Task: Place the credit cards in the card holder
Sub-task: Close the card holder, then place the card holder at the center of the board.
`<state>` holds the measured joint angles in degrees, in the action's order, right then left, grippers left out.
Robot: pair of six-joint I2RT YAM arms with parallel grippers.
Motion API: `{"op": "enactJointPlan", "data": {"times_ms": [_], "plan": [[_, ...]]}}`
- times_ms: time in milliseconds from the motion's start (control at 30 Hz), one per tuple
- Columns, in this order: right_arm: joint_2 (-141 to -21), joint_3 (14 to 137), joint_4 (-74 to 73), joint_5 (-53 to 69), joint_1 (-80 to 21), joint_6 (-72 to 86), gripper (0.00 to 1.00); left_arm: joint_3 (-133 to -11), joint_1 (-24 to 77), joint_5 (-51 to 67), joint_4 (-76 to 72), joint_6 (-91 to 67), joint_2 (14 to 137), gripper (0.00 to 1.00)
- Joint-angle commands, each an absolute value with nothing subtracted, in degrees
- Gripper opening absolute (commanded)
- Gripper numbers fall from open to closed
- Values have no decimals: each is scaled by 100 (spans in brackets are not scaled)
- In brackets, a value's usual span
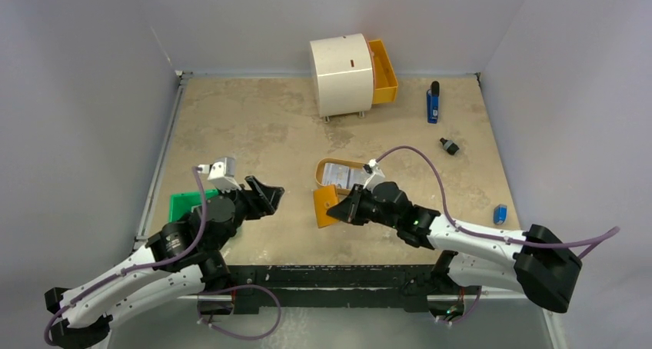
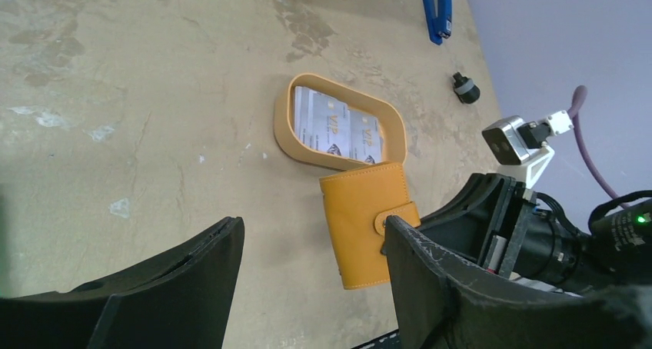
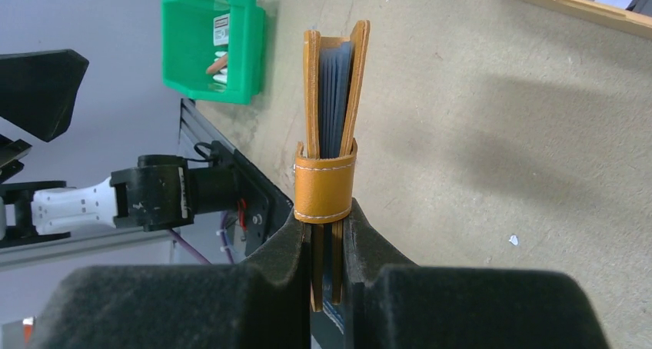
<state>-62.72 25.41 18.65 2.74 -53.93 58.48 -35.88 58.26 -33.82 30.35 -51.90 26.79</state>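
Several pale white-blue credit cards [image 2: 338, 130] lie overlapping in an oval tan leather tray [image 2: 286, 126] on the tabletop, just beside the tan leather card holder [image 3: 330, 95]. The right hand [image 3: 327, 226] pinches the holder's strapped edge; the left hand [image 2: 311, 230] hangs wide open, empty. Best, I judge, to hold firm while the left unsnaps the strap. The cards' print seems to read "VIP"; the green plastic bin's [image 3: 211, 41] label is illegible.

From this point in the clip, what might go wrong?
The right gripper pinches the card holder by one thin edge, strap still fastened; it may slip or stay closed. The credit cards lie flat inside the oval tray, whose rim may block the open left gripper from lifting them.
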Motion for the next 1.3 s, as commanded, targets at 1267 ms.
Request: {"op": "enactJointPlan", "data": {"times_ms": [1267], "plan": [[-6777,1218,3144,-791,-5391,8543,0,-2988,5836,-2417,1835,-5737,3427,62]]}}
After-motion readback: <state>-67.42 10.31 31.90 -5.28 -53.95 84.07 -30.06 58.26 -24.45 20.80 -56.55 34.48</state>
